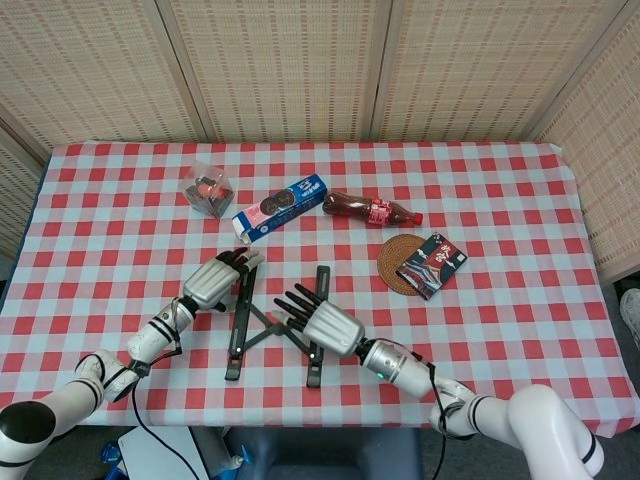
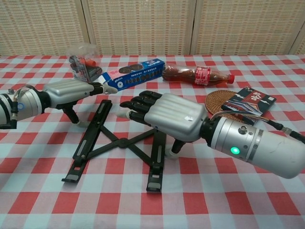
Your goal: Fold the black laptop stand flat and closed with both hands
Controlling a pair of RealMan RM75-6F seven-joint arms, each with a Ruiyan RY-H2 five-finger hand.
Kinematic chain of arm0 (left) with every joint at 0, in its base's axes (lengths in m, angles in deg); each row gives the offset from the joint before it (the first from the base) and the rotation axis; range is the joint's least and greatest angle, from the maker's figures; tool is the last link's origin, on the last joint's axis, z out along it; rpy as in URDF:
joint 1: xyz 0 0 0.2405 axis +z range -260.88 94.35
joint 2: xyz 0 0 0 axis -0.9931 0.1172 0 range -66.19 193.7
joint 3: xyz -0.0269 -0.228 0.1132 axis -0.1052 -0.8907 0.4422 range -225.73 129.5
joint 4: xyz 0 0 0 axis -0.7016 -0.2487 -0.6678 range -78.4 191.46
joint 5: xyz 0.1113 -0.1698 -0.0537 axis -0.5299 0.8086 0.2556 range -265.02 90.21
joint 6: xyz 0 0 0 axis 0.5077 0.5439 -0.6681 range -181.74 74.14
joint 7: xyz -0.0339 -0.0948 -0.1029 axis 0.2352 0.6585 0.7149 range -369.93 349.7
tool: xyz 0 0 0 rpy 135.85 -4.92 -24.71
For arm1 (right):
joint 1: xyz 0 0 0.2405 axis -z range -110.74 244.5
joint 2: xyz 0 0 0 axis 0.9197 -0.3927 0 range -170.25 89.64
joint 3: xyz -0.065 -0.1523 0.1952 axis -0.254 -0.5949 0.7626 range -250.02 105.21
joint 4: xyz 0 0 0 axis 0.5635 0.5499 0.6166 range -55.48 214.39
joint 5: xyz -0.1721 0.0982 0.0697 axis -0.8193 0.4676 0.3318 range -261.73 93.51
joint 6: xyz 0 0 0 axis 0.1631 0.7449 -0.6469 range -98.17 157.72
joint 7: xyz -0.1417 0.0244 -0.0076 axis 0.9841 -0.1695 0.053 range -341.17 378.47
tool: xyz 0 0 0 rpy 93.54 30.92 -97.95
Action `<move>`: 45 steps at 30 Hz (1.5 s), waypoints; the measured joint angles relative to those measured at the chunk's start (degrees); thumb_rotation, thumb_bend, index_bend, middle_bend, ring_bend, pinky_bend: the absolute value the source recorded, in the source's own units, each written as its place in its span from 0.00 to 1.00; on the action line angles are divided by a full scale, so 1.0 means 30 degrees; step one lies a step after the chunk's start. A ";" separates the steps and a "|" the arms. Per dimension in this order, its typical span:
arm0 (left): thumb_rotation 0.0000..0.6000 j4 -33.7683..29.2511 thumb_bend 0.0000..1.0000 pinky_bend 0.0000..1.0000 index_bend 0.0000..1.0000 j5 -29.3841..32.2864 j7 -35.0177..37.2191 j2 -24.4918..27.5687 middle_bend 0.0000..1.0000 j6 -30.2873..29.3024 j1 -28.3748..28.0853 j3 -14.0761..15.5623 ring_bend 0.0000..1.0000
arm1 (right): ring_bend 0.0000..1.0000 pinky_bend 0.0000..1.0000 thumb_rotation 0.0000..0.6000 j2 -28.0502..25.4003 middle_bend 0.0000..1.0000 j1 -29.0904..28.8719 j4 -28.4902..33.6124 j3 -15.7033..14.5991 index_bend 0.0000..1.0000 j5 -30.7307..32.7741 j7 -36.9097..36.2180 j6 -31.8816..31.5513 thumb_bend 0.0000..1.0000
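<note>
Both hands are working at the black laptop stand (image 1: 272, 326), which is lying open near the front edge of the checked tablecloth (image 1: 520, 330), its two long rails joined by crossed struts. Left hand (image 1: 213, 281) is reaching along the outside of the left rail with fingers stretched forward and holding nothing that I can see; whether it is touching the rail is unclear. Right hand (image 1: 325, 322) is hovering over the right rail, fingers extended and slightly spread, also empty.

To fold it well, I judge each hand should be pressing squarely on the outer side of its rail and pushing inward evenly, so the struts are scissoring shut without the stand skating or twisting on the cloth.

Rails look rigid, matte and slim, probably metal or hard plastic; the cloth is soft and may be bunching under them.
</note>
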 measured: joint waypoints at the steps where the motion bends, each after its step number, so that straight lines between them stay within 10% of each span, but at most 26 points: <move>1: 1.00 -0.0073 0.22 0.16 0.00 0.0016 0.0052 0.0022 0.00 0.0011 -0.0008 -0.0007 0.00 | 0.00 0.00 1.00 0.0089 0.00 -0.0011 -0.0128 0.0004 0.00 -0.0019 -0.0037 -0.0078 0.00; 33: 1.00 -0.3215 0.22 0.16 0.00 0.0340 0.0222 0.1117 0.00 0.0196 -0.0379 -0.0311 0.00 | 0.00 0.00 1.00 0.2163 0.00 -0.0637 -0.1913 0.0334 0.00 -0.0136 -0.0524 -0.1131 0.00; 45: 1.00 -0.4127 0.22 0.16 0.00 0.1262 -0.1067 0.2715 0.00 0.0045 0.0356 -0.0561 0.00 | 0.00 0.00 1.00 -0.0307 0.00 -0.1562 0.1548 0.0076 0.00 -0.0432 -0.0849 0.0134 0.00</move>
